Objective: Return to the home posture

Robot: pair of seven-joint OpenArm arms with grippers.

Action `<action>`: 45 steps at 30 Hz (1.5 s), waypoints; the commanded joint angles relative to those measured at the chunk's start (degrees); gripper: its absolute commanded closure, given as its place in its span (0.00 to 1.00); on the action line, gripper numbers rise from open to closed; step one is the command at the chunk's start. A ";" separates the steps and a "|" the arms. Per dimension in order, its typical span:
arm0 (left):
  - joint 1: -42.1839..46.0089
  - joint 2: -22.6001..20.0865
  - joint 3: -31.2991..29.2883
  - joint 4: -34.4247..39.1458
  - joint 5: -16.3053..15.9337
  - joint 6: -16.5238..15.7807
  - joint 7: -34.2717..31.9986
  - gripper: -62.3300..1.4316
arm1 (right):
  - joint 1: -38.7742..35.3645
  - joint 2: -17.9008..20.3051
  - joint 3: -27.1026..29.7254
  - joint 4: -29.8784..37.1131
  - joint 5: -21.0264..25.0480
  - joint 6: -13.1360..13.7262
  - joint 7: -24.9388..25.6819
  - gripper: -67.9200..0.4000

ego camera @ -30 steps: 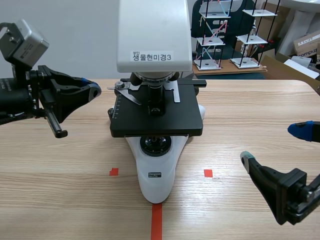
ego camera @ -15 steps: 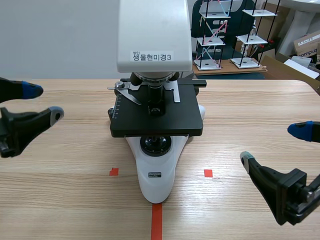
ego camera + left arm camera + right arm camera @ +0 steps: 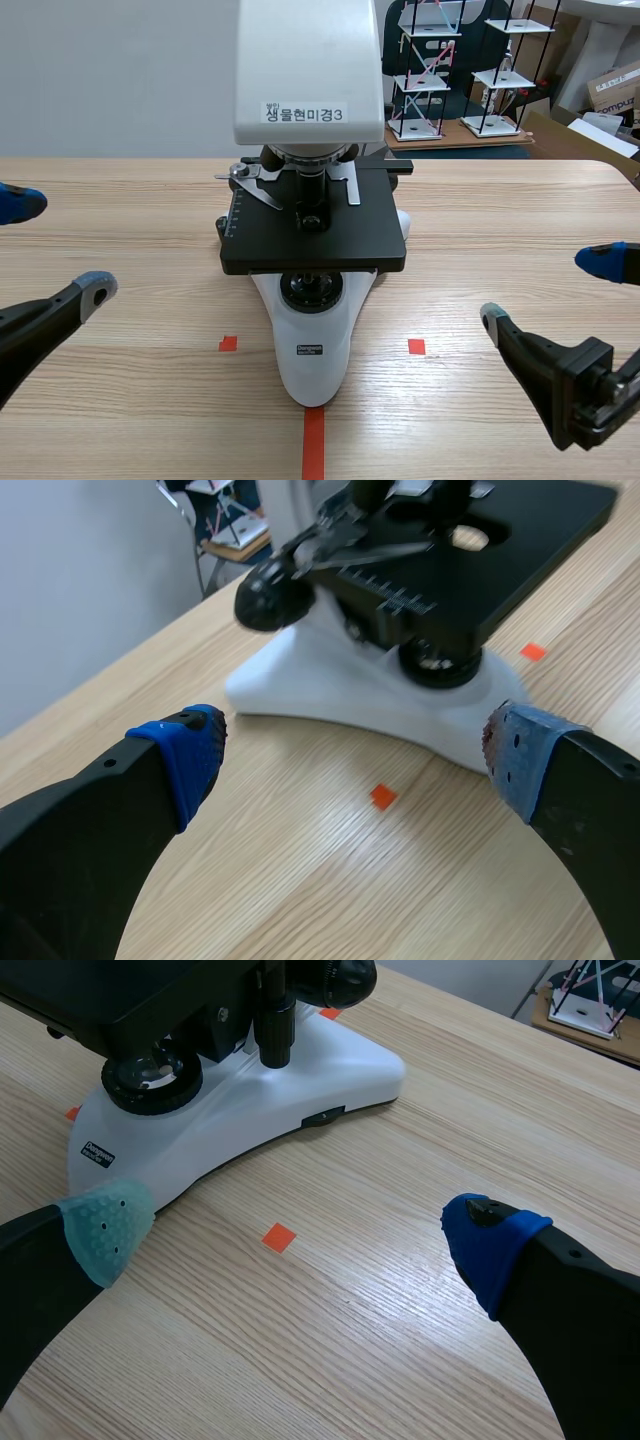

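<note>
Left arm (image 3: 40,315), low at the near left of the surface (image 3: 140,400): jaws spread wide and holding nothing, pads (image 3: 190,755) over bare wood. Microscope (image 3: 312,240), upright at centre, between the arms and touched by neither: judged heavy, rigid and delicate in its optics, best lifted under its white base (image 3: 250,1110), though homing calls for no grasp. Right arm (image 3: 560,385), low at the near right: jaws likewise wide and empty.

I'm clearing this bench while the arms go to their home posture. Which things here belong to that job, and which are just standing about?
Part of the job:
left end effector, open
right end effector, open

Just standing about:
microscope, between the two, touched by neither
wire racks, in the background
cardboard boxes, in the background
</note>
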 commanded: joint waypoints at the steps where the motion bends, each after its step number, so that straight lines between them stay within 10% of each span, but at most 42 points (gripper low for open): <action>1: 0.61 1.99 -0.07 1.97 0.44 -0.07 0.46 0.13 | 0.17 -0.02 0.37 0.85 0.44 0.02 0.61 0.05; 6: 1.70 6.32 -0.09 4.68 4.31 -1.25 1.99 0.13 | 0.17 -0.02 0.37 0.85 0.44 0.02 0.63 0.05; 45: 1.68 6.73 0.09 4.68 4.13 -1.38 1.75 0.13 | 0.17 -0.02 0.37 0.85 0.44 0.02 0.63 0.05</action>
